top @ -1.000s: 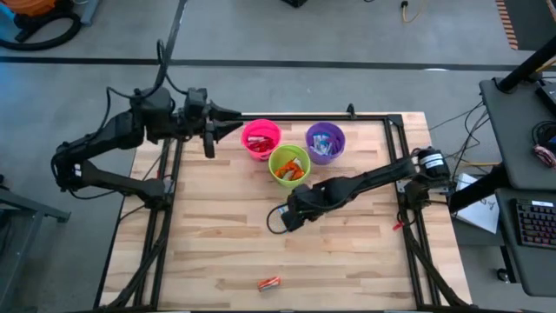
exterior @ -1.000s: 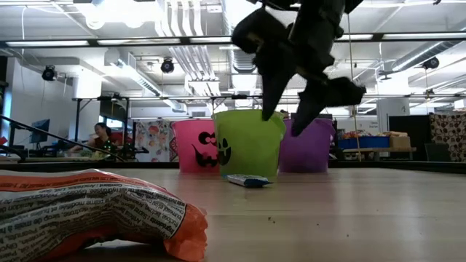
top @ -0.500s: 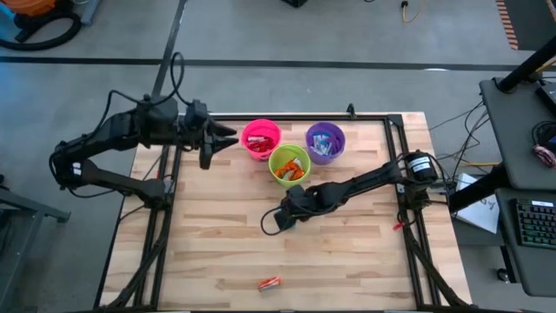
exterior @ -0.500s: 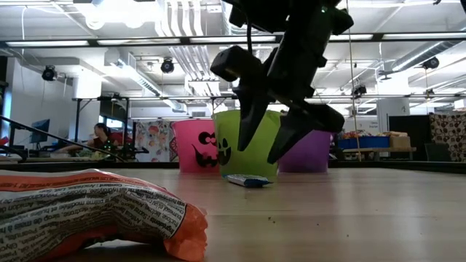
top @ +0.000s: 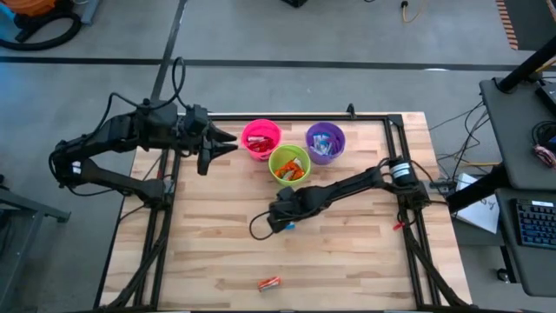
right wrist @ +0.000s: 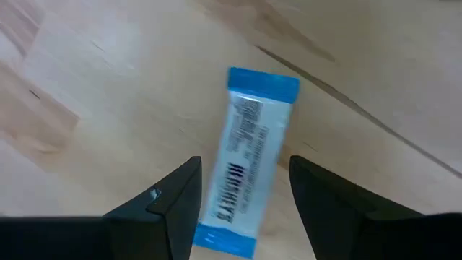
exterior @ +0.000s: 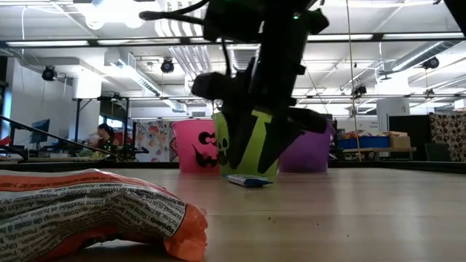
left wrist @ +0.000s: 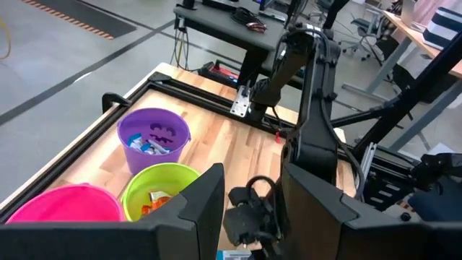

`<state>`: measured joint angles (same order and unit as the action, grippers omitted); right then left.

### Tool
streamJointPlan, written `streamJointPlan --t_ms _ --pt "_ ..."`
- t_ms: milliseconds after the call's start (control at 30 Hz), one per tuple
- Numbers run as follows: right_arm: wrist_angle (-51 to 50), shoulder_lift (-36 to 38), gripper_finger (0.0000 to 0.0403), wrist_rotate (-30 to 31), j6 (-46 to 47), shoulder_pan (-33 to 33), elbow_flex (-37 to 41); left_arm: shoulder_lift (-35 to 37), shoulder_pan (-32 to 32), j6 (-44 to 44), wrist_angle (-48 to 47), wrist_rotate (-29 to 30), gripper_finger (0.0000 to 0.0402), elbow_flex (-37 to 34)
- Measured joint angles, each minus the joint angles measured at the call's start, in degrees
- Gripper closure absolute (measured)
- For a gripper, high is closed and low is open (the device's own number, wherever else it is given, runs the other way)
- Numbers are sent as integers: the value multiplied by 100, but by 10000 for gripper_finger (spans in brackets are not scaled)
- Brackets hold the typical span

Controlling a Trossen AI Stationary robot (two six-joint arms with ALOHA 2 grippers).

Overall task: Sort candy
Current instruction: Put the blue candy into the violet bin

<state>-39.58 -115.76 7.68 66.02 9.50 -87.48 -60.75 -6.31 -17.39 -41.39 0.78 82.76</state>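
A blue-and-white candy (right wrist: 249,160) lies flat on the wooden table (top: 347,252), right between the two fingers of the right gripper (right wrist: 242,195) — the fingers stand open on either side of it, not touching it as far as the wrist view shows. In the low view the same candy sits on the wood just under that gripper, in front of the green cup (exterior: 247,142). Beyond the gripper stand the pink cup (top: 261,137) and the purple cup (top: 325,141) beside the green one, each with wrapped candies inside. Well apart from the gripper, toward the near table edge, lies an orange candy (top: 269,283). The left gripper (top: 228,141) hangs beside the pink cup at the table's far left edge — its fingers parted, holding nothing.
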Motion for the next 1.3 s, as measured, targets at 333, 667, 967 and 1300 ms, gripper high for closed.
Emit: streamJointPlan --t_ms 333,667,967,1300 --pt "-201 -482 243 -209 35 -2 -429 0 2 -155 -113 2 277 -3" --pt "-189 -480 335 -319 -70 0 -429 0 2 -291 -166 7 277 -4" --pt "-179 -386 371 -360 -409 2 -499 0 2 -126 -230 33 277 -4" --pt "-181 279 376 -147 -953 3 -527 0 2 -254 -878 31 277 -7"
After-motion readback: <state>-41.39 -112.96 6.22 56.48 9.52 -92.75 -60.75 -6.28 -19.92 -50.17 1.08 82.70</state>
